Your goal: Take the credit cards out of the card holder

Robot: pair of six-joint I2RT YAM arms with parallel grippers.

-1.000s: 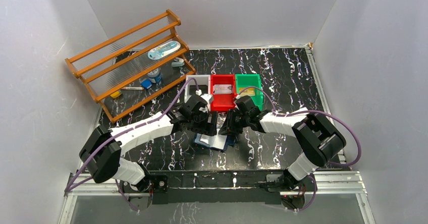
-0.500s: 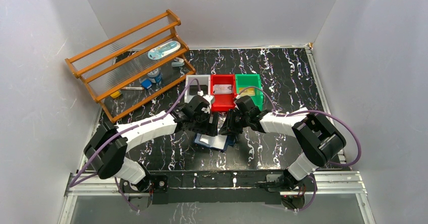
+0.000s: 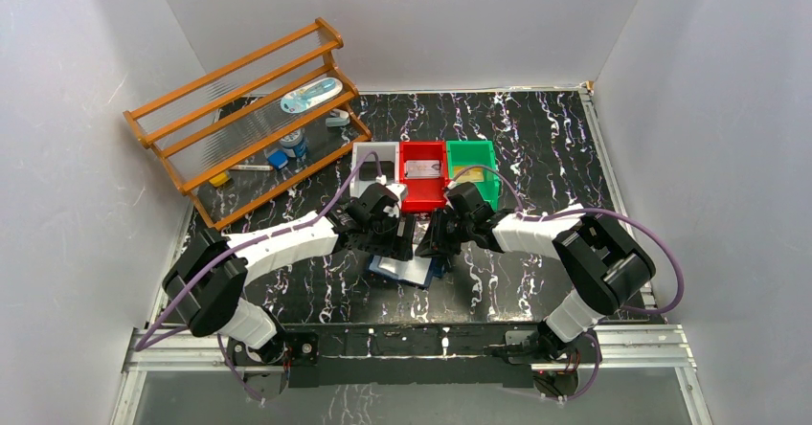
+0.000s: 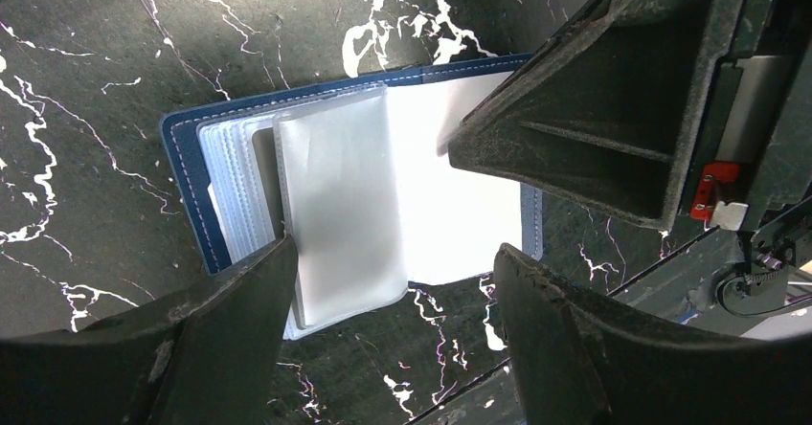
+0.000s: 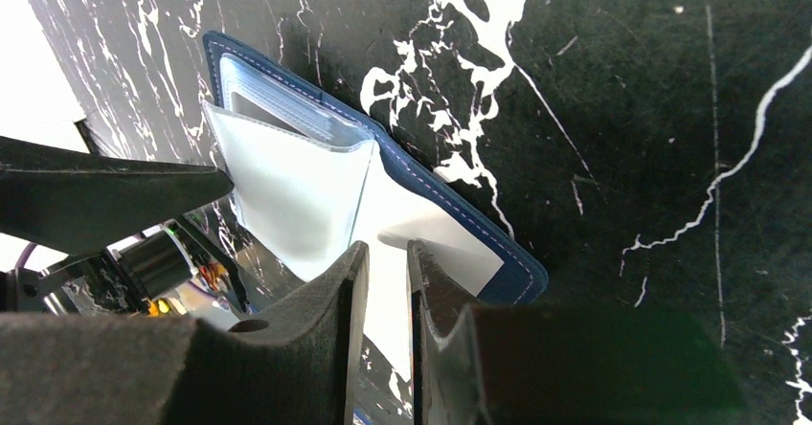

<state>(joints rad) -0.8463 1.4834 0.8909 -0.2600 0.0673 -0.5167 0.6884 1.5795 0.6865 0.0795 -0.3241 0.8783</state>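
The card holder (image 4: 182, 157) lies open on the table (image 3: 536, 138), just in front of the red bin (image 3: 421, 201). Its clear pockets fan out over the white inside. The left gripper (image 4: 393, 253) hangs over it, in front of the red bin, fingers spread wide and holding nothing. The right gripper (image 5: 388, 253) points down at the white page. Its fingers are close together with a thin gap, and it is not clear if they pinch anything. A silvery card (image 3: 422, 168) lies inside the red bin. A gold card (image 3: 472, 174) lies in the green bin (image 3: 471, 145), just right of the red bin.
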